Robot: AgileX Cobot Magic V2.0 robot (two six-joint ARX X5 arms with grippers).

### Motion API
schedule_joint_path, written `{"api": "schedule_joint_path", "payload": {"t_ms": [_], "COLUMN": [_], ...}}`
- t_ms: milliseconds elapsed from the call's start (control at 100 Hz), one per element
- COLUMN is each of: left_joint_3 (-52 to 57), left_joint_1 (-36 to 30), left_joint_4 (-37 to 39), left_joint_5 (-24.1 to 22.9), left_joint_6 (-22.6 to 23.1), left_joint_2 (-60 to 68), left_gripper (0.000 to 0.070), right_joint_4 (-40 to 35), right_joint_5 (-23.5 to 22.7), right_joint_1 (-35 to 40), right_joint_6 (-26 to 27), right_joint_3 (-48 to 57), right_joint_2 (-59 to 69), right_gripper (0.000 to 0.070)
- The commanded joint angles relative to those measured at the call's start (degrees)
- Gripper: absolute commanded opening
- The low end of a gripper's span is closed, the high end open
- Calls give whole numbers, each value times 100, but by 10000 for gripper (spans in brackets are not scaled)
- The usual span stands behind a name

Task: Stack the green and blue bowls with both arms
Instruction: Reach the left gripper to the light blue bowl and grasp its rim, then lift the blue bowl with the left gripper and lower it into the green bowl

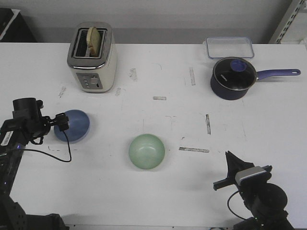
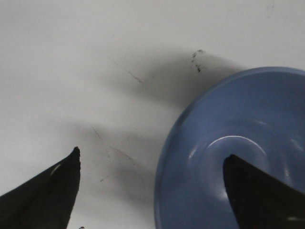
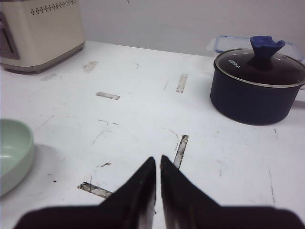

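Note:
The blue bowl (image 1: 73,125) sits upright on the white table at the left. My left gripper (image 1: 61,122) is open at the bowl's left rim. In the left wrist view (image 2: 152,157) one fingertip (image 2: 257,186) is over the inside of the blue bowl (image 2: 248,129) and the other (image 2: 52,191) is over bare table outside the rim. The green bowl (image 1: 147,151) sits upright at the table's middle; its edge shows in the right wrist view (image 3: 14,152). My right gripper (image 1: 230,160) is shut and empty at the front right, also seen in the right wrist view (image 3: 157,164).
A cream toaster (image 1: 92,56) with bread stands at the back left. A navy lidded saucepan (image 1: 233,77) with its handle pointing right and a clear lidded box (image 1: 230,47) are at the back right. Tape marks (image 1: 194,149) dot the table (image 1: 153,187).

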Motion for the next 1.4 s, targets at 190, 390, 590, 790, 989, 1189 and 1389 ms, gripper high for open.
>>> {"api": "schedule_joint_path", "payload": {"t_ms": [190,390,590,790,989,1189,1389], "left_joint_3": [74,74,227,675,824,824,824], "left_joint_1": [15,17,13,-114,-1038,-2782,-4328], "left_joint_4": [20,125,177,116,173,162,81], "left_joint_5": [7,7,57,929,1202,1200,1152], "left_joint_6": [-26,-24,-24,-345,-695,-754,-745], "left_joint_2": [391,356,188,-219,-977,-1340,-1078], "left_gripper": [129,0,0,0,0,0,0], "right_joint_4": [46,46,46,44,44,42,44], "right_joint_5": [2,2,2,2,2,2,2], "right_joint_1": [17,17,17,17,17,17,17], "right_joint_6": [37,35,35,33,33,35,35], "right_joint_3": [-15,-15,-15,-15,-15,-15,-15], "right_joint_2": [22,22,22,22,22,22,22], "right_gripper": [7,7,7,7,7,7,7]}}
